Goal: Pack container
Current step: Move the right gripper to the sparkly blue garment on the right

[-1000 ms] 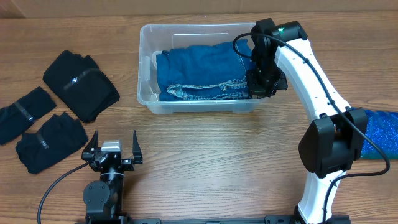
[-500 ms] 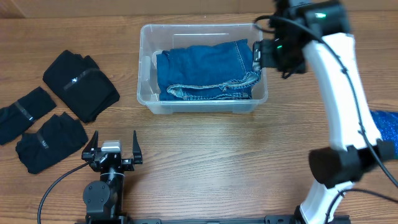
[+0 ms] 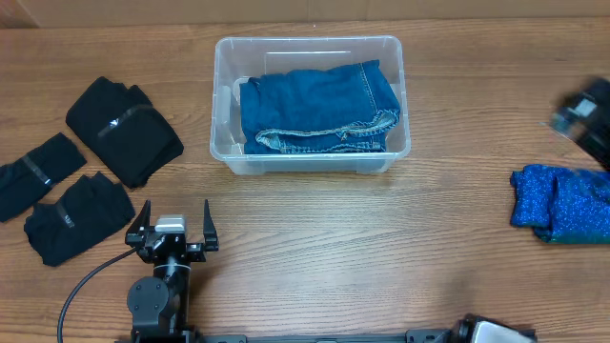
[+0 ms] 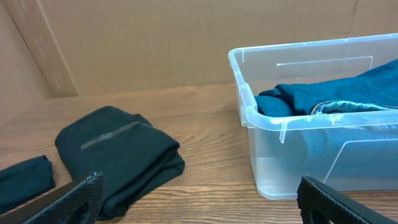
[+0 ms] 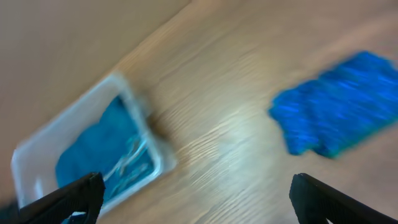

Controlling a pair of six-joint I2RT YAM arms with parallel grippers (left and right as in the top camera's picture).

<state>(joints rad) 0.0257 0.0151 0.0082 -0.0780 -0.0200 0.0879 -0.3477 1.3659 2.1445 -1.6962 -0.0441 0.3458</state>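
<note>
Wooden desk (image 3: 315, 248) before us, we find the clear container (image 3: 224, 143), holding folded jeans (image 3: 319, 110), ahead and right of our left fingers (image 4: 68, 199), spread wide and empty, while our right fingers (image 5: 68, 199), likewise released, hover well apart from it, a blue cloth (image 5: 336, 99) ahead.

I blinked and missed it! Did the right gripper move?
Yes. The right gripper swung right, away from the container, toward the sparkly blue cloth.
</note>
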